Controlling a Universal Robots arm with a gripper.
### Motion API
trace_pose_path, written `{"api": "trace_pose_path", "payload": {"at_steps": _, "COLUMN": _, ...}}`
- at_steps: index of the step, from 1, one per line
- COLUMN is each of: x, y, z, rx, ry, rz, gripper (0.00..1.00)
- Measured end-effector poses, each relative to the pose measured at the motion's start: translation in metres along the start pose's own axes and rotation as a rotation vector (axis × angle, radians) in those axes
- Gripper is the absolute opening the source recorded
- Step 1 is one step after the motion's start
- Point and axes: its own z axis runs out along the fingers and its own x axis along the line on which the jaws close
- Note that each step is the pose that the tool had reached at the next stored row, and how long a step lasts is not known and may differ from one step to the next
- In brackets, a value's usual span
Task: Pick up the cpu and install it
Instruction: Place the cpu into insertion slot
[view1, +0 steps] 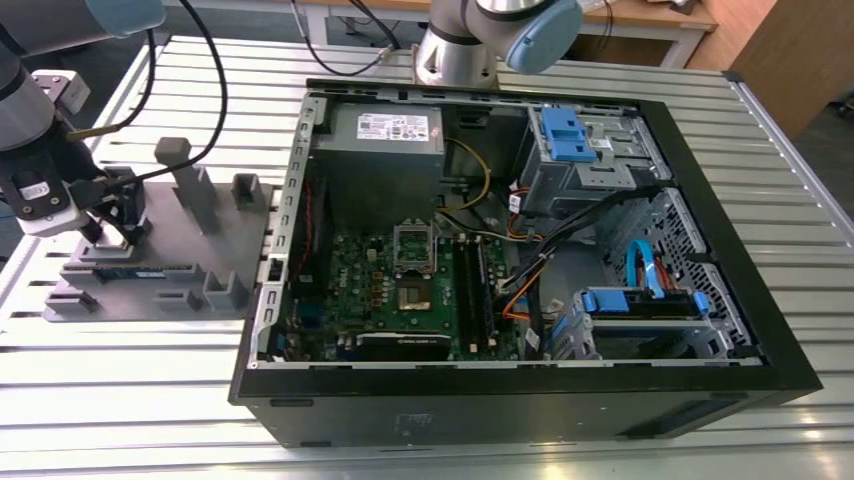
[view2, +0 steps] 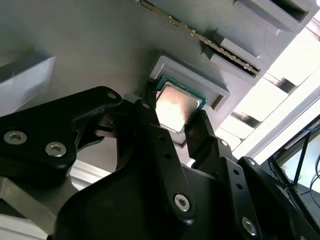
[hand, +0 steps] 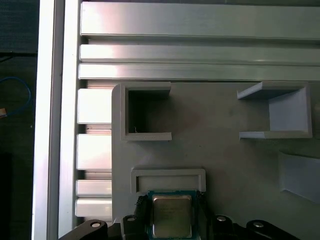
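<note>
The pickup step is judged in hand: the cpu (hand: 171, 216), lying in its pocket on the grey tray (view1: 180, 242) just outside the computer case (view1: 534, 405), is pinched at two opposite edges by the narrowed claw (view2: 175, 107), so a firm, level hold is called for before any lift.

cpu (view2: 177, 106) edges behind end effector (view2: 174, 105)

The arm (view1: 24, 120) reaches down over the grey fixture plate (view1: 187, 245), near that plate's end on the exterior view's left, and the gripper (view2: 176, 109) sits low over the plate, its two black fingers (view2: 156, 135) closed against opposite edges of the cpu (hand: 171, 216).
</note>
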Motion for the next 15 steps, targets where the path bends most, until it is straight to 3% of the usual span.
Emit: {"api": "trace_pose_path", "payload": {"at_steps": 15, "x": 0.0015, "y": 0.0002, "z": 0.0000, "rx": -0.0003, "ry": 0.0001, "rz": 0.000, "gripper": 0.47}}
